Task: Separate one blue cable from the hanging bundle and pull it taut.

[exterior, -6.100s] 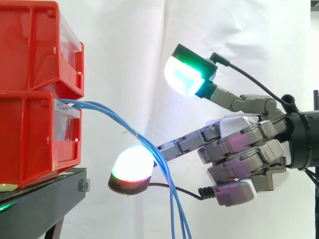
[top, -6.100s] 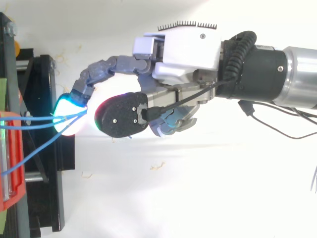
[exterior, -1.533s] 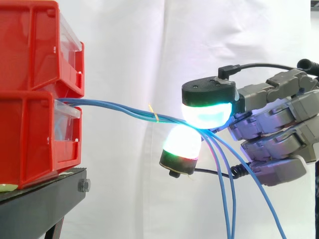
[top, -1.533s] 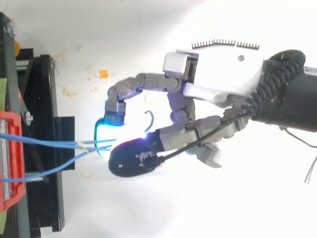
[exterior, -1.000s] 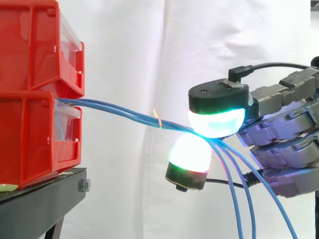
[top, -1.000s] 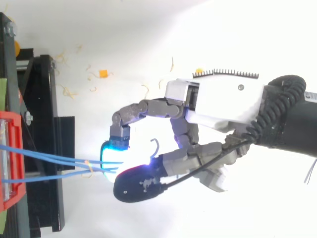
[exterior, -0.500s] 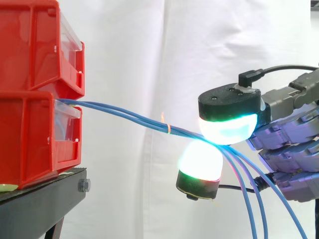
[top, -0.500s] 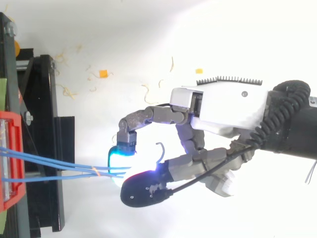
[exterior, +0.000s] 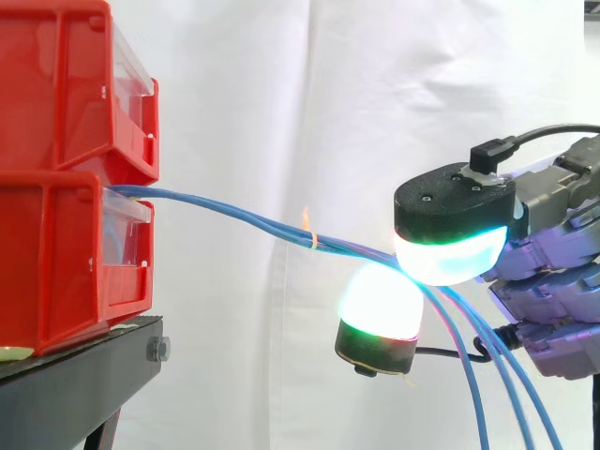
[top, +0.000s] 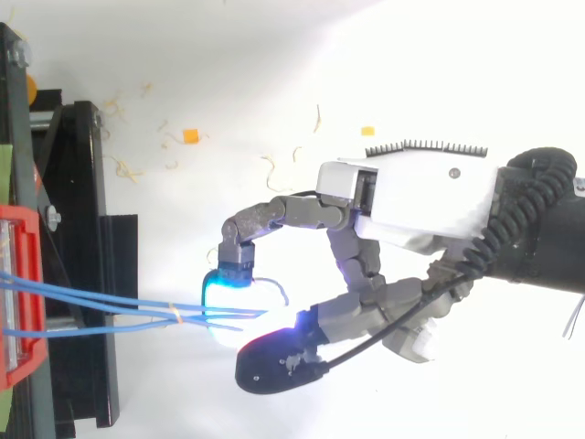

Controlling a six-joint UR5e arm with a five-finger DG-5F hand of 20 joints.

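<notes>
A bundle of thin blue cables (exterior: 244,217) comes out of the lower red bin (exterior: 56,253) and slopes down to the right, bound by a small orange tie (exterior: 312,239). My hand (exterior: 553,281) enters from the right. Its black-backed thumb pad (exterior: 455,234), glowing cyan, lies on top of the bundle, and a white-green fingertip (exterior: 380,305) sits just under it, so the cables are pinched between them. Past the pinch the cables hang down (exterior: 506,394). From above, the cables (top: 110,306) draw together from the bin to my hand (top: 411,201).
A second red bin (exterior: 56,84) is stacked on the lower one, both on a black stand (exterior: 75,375) at the left. A white curtain (exterior: 309,94) hangs behind. Small orange scraps (top: 190,135) lie on the white floor.
My hand has moved right, away from the bins, drawing the cables with it. The orange tie has shifted right and the stretch from the bin looks straighter.
</notes>
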